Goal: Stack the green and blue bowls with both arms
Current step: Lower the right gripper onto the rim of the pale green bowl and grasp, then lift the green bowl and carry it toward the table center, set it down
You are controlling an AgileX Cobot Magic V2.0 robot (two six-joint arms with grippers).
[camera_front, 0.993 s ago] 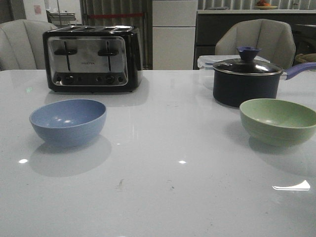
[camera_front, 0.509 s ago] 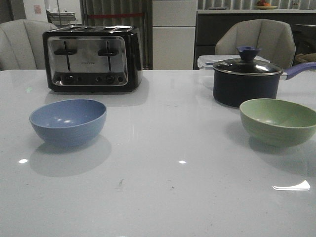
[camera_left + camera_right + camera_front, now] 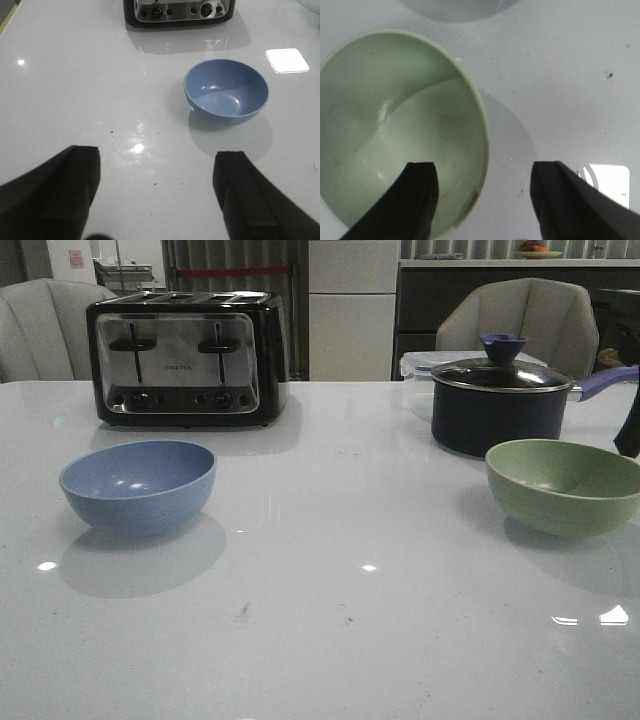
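The dusty blue bowl [image 3: 138,486] stands upright on the left of the white table; it also shows in the left wrist view [image 3: 226,92]. The pale green bowl [image 3: 564,485] stands on the right, in front of the saucepan. My left gripper [image 3: 157,165] is open and empty above bare table, short of the blue bowl. My right gripper [image 3: 482,172] is open above the green bowl [image 3: 400,130], one finger over its inside, the other over the table outside its rim. A dark part of the right arm [image 3: 629,425] shows at the right edge of the front view.
A black and chrome toaster [image 3: 186,358] stands at the back left. A dark lidded saucepan [image 3: 497,403] with a purple handle stands just behind the green bowl, a clear plastic container behind it. Chairs stand beyond the table's far edge.
The right arm has come into the front view at the right edge. The bright reflection on the table at front right has shrunk. Both bowls have stayed put.
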